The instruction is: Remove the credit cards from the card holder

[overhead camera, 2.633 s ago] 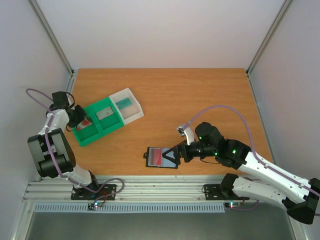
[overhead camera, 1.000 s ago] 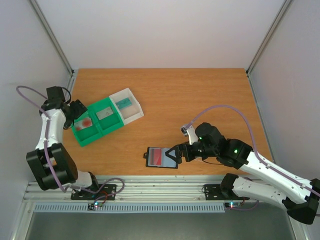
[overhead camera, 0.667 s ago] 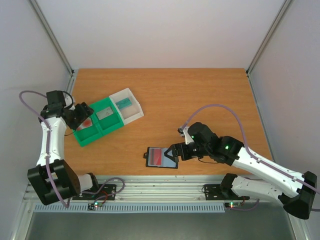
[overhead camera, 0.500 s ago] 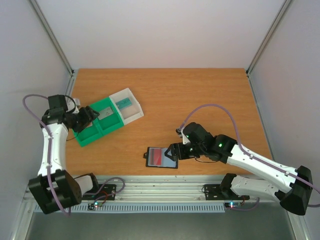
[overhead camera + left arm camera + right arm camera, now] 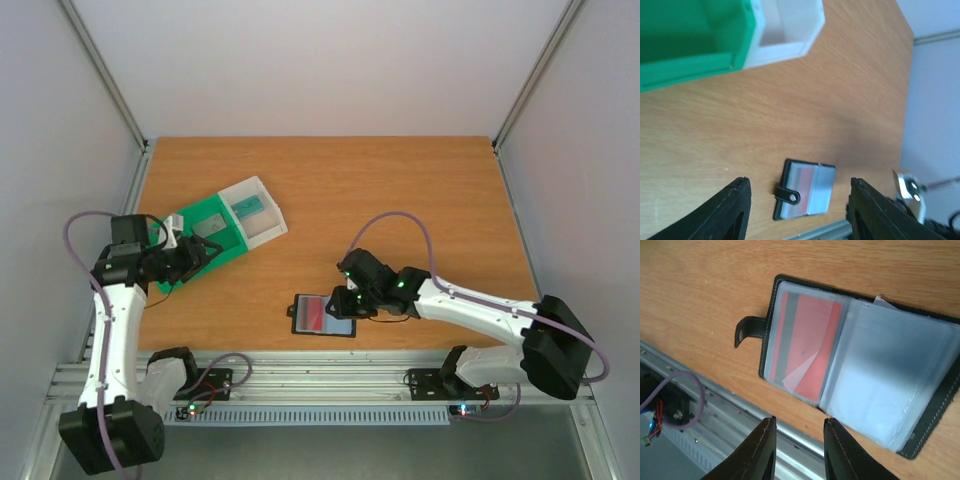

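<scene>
Right tool (image 5: pixel 799 426) hovers low over the open card holder (image 5: pixel 860 365), fingers narrowed to a slim gap w/ nothing btwn them. Holder lies flat on the tabletop (image 5: pixel 400 190) nr the front edge. A red-pink card (image 5: pixel 807 347) sits in one sleeve; the other sleeve looks cloudy, prob. empty. Left tool (image 5: pixel 799 184) hangs half open & empty nr the green-and-white tray (image 5: pixel 690 75), facing the holder. Step in hand, prob.: getting hold of the red-pink card. Next move likely needs a fingertip on the card's edge to slide it out w/o dragging the holder.
</scene>
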Tool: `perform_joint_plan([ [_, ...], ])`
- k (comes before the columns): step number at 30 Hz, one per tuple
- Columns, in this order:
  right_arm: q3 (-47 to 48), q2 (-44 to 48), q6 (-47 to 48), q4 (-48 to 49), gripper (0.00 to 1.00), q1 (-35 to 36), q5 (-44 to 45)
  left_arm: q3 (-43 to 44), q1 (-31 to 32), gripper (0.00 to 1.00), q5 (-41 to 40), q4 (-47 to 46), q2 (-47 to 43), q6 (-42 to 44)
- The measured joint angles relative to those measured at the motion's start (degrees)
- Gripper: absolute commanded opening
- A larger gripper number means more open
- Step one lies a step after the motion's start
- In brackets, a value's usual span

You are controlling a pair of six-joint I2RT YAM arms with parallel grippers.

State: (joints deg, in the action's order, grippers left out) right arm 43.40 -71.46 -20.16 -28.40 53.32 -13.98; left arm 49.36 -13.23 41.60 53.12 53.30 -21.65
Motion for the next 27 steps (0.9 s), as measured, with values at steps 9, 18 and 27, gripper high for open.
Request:
perform_joint_plan([
  [9,-0.66,-9.64,-2.51,7.43,0.22,0.00,1.03,-1.99,11.47,0.53,-1.14,-2.25,-2.40,-6.12],
  [18,-1.92,-17.42,-5.31,13.44,0.17,0.00,0.74,-10.58,25.07,0.54,-3.91,-10.60,-3.98,-14.45],
  [27,-2.89,-18.21,-5.90,16.79,0.14,0.00,0.22,-16.06,31.58,0.54,-5.22,-19.58,-2.82,-20.46],
])
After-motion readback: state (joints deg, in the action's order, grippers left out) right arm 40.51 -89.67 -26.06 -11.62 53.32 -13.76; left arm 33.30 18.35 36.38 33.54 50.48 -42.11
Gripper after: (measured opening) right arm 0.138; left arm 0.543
